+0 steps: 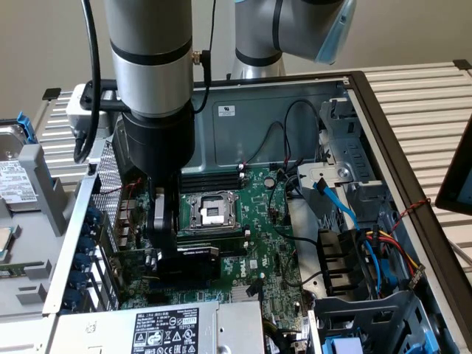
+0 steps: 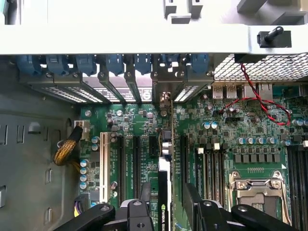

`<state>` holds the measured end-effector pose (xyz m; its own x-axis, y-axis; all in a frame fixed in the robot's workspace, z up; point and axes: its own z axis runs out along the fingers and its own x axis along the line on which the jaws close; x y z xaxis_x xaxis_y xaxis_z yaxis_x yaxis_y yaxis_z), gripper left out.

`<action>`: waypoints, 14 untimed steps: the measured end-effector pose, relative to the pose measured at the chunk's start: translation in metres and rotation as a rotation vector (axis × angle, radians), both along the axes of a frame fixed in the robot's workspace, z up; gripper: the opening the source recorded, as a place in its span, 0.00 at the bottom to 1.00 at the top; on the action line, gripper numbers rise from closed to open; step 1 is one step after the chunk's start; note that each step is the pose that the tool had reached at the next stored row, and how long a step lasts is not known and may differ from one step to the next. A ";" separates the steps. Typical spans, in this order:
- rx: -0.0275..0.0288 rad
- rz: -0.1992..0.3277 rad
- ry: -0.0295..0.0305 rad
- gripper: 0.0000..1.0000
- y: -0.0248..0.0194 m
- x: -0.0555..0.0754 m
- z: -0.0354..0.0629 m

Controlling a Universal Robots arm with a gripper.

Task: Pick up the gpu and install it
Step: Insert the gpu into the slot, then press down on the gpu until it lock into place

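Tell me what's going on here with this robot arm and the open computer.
A robot arm has its gripper down inside an open computer case, right over the gpu. The card stands on edge among the expansion slots of the motherboard, with one finger on either side of it. The jaws stand wide, so the card does not look clamped at this moment.

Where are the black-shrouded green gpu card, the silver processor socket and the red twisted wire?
gpu [image 1: 190, 259], exterior view, black shroud top.
processor socket [image 1: 211, 211], exterior view, silver frame centre.
red twisted wire [image 2: 255, 96], wrist view, mid-length.
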<state>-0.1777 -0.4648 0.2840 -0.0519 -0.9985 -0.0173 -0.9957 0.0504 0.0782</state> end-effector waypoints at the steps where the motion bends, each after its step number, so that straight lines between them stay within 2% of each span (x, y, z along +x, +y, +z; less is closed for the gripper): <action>1: 0.0000 0.000 0.0000 0.41 0.0000 0.000 0.0000; 8: 0.0000 0.000 0.0000 0.41 0.0000 0.000 0.0000; 10: -0.0001 0.000 0.0000 0.32 0.0000 0.000 0.0001; 11: -0.0001 0.000 0.0001 0.32 0.0000 0.000 0.0001; 13: -0.0002 0.000 0.0002 0.20 0.0000 -0.001 0.0002; 14: -0.0003 -0.002 -0.0004 0.20 0.0000 -0.002 0.0001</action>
